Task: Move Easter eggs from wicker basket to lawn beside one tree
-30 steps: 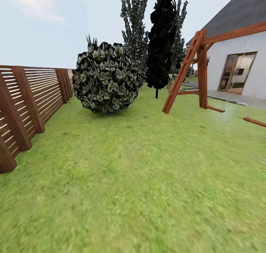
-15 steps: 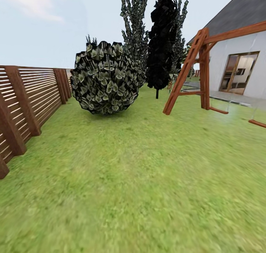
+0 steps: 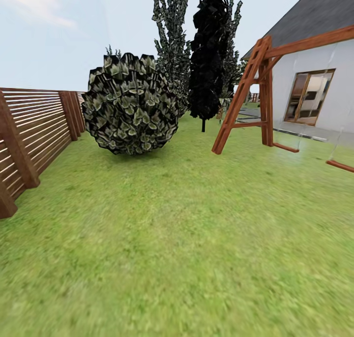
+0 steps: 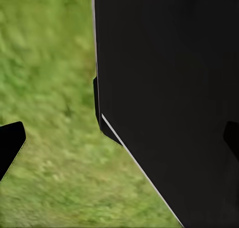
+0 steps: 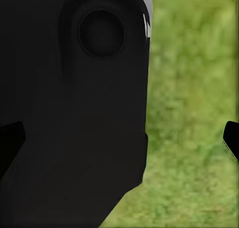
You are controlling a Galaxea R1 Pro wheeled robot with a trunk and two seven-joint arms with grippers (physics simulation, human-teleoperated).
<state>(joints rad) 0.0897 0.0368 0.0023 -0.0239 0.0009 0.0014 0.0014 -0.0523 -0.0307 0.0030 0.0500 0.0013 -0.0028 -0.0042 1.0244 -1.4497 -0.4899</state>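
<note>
The Easter eggs and the wicker basket are out of view. The lawn (image 3: pixel 187 238) spreads wide and green ahead in the head view. A tall tree (image 3: pixel 171 37) with a jagged green-grey crown rises at the back, its trunk hidden behind a round bush (image 3: pixel 129 111). Beside it stands an all-black tree (image 3: pixel 207 56) on a thin trunk. In the left wrist view my left gripper (image 4: pixel 119 143) is open over grass, beside a black part of the robot. In the right wrist view my right gripper (image 5: pixel 122 138) is open too, holding nothing.
A brown slat fence (image 3: pixel 29 130) runs along the left side of the garden. A wooden swing frame (image 3: pixel 250 91) stands at the right, with a white house (image 3: pixel 314 81) and its grey paving behind.
The whole head view has shifted: fence, bush and trees sit further left in the picture, so the camera has moved. Nothing in the garden itself has changed.
</note>
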